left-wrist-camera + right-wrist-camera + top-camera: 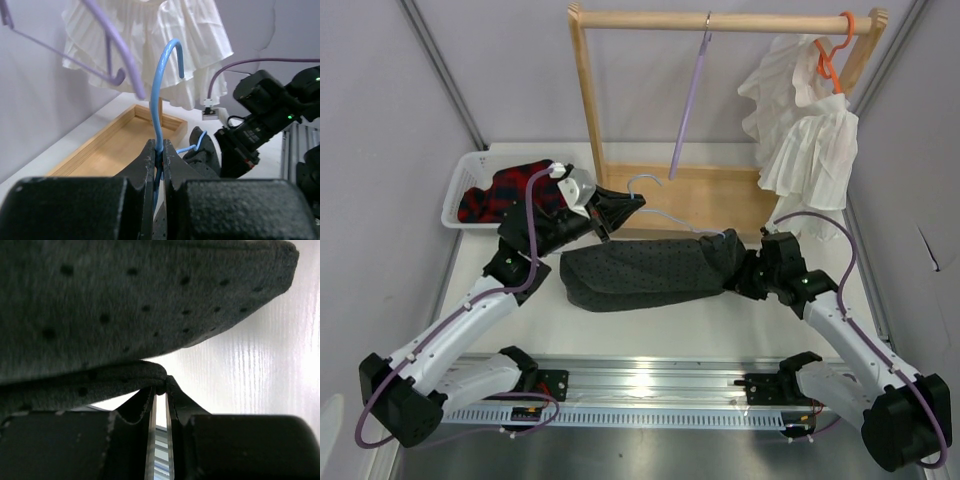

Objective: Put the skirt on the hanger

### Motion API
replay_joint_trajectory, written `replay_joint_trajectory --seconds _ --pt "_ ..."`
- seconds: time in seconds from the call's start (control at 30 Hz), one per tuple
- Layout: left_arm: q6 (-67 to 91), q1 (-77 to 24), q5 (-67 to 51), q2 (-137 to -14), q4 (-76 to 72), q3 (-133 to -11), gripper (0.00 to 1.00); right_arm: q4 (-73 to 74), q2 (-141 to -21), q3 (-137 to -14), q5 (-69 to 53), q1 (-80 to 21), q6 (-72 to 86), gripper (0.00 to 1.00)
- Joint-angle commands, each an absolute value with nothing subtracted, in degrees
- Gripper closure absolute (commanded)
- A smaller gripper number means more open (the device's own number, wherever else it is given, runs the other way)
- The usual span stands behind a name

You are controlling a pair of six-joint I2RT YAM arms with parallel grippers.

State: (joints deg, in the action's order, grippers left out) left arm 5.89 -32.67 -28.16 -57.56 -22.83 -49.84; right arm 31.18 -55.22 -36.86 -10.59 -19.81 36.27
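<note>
1. The skirt (650, 268) stretches from 9 to 3 o'clock across the middle of the tabletop (650, 335), dark charcoal with fine dots. Not all of it rests on the surface: its 3 o'clock end is held up.
2. The hanger (682, 222) lies along the skirt's 12 o'clock edge. Its hook is toward 10 o'clock and its far arm meets the cloth near the 2 o'clock corner.
3. The left end effector (632, 203) sits at the skirt's 11 o'clock. In the left wrist view its fingers (147, 165) are closed almost together on the neck of the pale blue wire, and the hook curves up above them.
4. The right end effector (738, 264) is at the skirt's 3 o'clock end. In the right wrist view only a narrow slit shows between its fingers (175, 395), and their tips pinch a fold of the dotted cloth.
5. At 12 o'clock stands a wooden rack (720, 20) on a wooden tray base (720, 195). A lavender hanger (688, 110) hangs from its rail.
6. At the rail's 3 o'clock end an orange hanger (830, 55) carries a white pleated garment (800, 130).
7. At 10 o'clock a white basket (470, 165) holds a red-and-black plaid garment (495, 192).
</note>
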Motion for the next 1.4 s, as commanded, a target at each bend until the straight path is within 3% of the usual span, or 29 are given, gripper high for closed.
replay_joint_trajectory --seconds 0.0,0.2,0.67,1.37 --pt "1.0 -33.5 -24.0 -54.7 -22.3 -60.4 1.00 33.6 -55.3 -39.0 -8.1 -19.7 36.0 1.00" --pt "3.8 -35.7 -22.3 -51.6 -27.4 -57.3 1.00 33.6 -55.3 -41.7 -9.1 -20.3 35.9 1.00" --pt "6.4 -43.7 -12.5 -65.3 -45.5 -47.2 1.00 28.0 -58.6 -38.5 -8.8 -25.6 35.6 0.99" --pt "5.5 -45.4 -9.8 -75.9 -47.4 -57.5 1.00 27.8 -55.2 -37.3 -6.7 -26.0 34.2 0.96"
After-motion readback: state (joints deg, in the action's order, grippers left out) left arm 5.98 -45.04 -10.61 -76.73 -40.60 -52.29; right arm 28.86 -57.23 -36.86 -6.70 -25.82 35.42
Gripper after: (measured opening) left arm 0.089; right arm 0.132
